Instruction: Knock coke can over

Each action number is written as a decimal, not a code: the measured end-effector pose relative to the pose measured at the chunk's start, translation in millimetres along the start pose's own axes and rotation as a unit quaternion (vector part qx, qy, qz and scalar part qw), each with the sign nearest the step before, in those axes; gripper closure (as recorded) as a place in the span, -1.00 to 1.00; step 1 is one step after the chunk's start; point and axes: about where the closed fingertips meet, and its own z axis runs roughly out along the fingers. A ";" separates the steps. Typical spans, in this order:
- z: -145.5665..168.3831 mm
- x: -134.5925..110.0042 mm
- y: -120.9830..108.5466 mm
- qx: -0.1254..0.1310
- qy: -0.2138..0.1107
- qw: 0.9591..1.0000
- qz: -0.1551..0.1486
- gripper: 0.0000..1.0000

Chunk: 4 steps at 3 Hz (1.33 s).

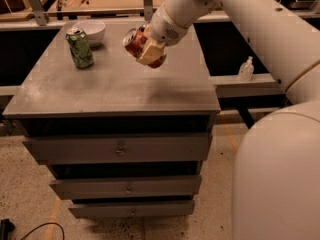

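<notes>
Over the worktop, 1 o'clock side | my pincer clamped on the coke can, held tilted off the surface | I'd lower it, lay it sideways, release clear of the green can at 10 o'clock.

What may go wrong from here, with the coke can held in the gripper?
1. The gripper holds the coke can tilted, seemingly above the table; if released, it may roll off an edge.
2. The green can and white bowl stand nearby; a swing toward them may hit them.
</notes>
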 end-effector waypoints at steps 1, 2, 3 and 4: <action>6.5 -6.0 5.8 -0.021 0.082 0.996 -0.032 1.00; 16.2 -4.2 9.8 -0.039 0.158 0.985 -0.058 1.00; 31.1 7.1 10.9 -0.057 0.209 0.974 -0.064 0.63; 45.8 20.2 9.5 -0.070 0.235 0.968 -0.060 0.16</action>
